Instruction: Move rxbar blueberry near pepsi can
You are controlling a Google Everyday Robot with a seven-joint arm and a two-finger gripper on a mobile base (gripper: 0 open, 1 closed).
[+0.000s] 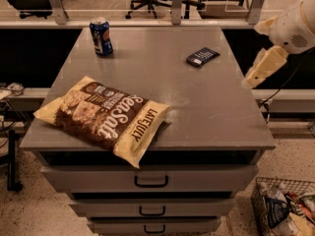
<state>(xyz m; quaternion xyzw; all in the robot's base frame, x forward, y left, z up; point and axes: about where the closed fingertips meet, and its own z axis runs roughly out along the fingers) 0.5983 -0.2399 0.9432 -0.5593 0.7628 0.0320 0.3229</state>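
The rxbar blueberry (202, 56) is a small dark navy wrapper with a light label patch, lying flat at the back right of the grey cabinet top (197, 112). The pepsi can (101, 36) stands upright at the back left, a long way from the bar. My gripper (252, 80) hangs at the right edge of the cabinet, to the right of the bar and a little nearer the front, above the surface and touching nothing.
A large yellow-and-brown chip bag (106, 116) lies at the front left, overhanging the front edge. Drawers (150, 181) run below the top. A wire basket of packets (285, 208) stands on the floor at the right. Office chairs stand behind a railing.
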